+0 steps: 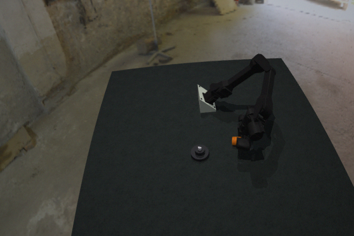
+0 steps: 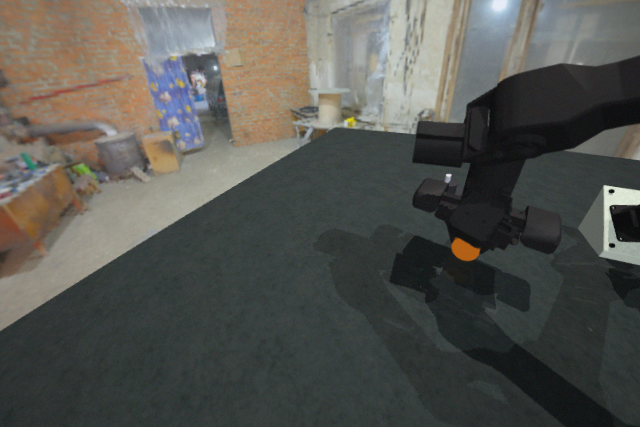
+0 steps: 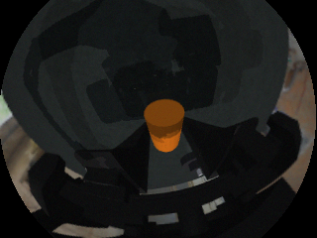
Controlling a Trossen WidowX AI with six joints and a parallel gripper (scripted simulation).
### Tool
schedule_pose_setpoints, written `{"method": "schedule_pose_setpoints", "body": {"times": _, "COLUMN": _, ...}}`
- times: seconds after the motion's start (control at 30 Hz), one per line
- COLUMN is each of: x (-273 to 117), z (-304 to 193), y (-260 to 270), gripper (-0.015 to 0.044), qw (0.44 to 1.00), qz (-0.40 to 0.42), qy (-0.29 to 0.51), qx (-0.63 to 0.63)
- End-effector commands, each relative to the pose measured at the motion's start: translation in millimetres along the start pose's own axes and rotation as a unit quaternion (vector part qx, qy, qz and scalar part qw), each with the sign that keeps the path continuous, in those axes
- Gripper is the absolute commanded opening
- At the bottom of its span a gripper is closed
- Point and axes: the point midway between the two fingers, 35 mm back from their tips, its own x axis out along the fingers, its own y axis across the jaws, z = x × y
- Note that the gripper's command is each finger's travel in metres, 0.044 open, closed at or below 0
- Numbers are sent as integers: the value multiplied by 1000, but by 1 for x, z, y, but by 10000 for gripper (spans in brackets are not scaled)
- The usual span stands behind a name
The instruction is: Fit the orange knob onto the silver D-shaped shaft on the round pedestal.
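Observation:
The orange knob (image 1: 234, 141) (image 2: 465, 249) (image 3: 164, 121) is a short cylinder. It lies sideways between the fingers, with a plain round face toward the exterior camera. Its hole does not show. My gripper (image 1: 239, 141) (image 3: 164, 122) is shut on the knob, one dark finger on each side in the wrist view. It appears to hold the knob low over the table, above a shadow. The round dark pedestal (image 1: 199, 158) stands to the left of the gripper in the top view, its silver shaft (image 1: 199, 148) (image 2: 448, 177) upright and bare. In the exterior view the gripper hides the pedestal.
A white slanted block (image 1: 207, 108) (image 2: 592, 228) with dark holes stands farther back in the top view, where the arm's other end meets it. The dark table (image 1: 137, 170) (image 2: 232, 308) carries the pedestal and block. The arm's shadows fall around the gripper.

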Motion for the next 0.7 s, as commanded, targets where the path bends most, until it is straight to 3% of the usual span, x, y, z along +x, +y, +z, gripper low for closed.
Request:
{"method": "schedule_pose_setpoints", "body": {"times": 0.0, "x": -2, "z": -3, "y": 1, "gripper": 179, "qw": 999, "qz": -2, "qy": -33, "qx": -4}}
{"method": "schedule_pose_setpoints", "body": {"times": 0.67, "x": -6, "z": -25, "y": 0, "gripper": 179, "qw": 980, "qz": -1, "qy": -201, "qx": -3}}
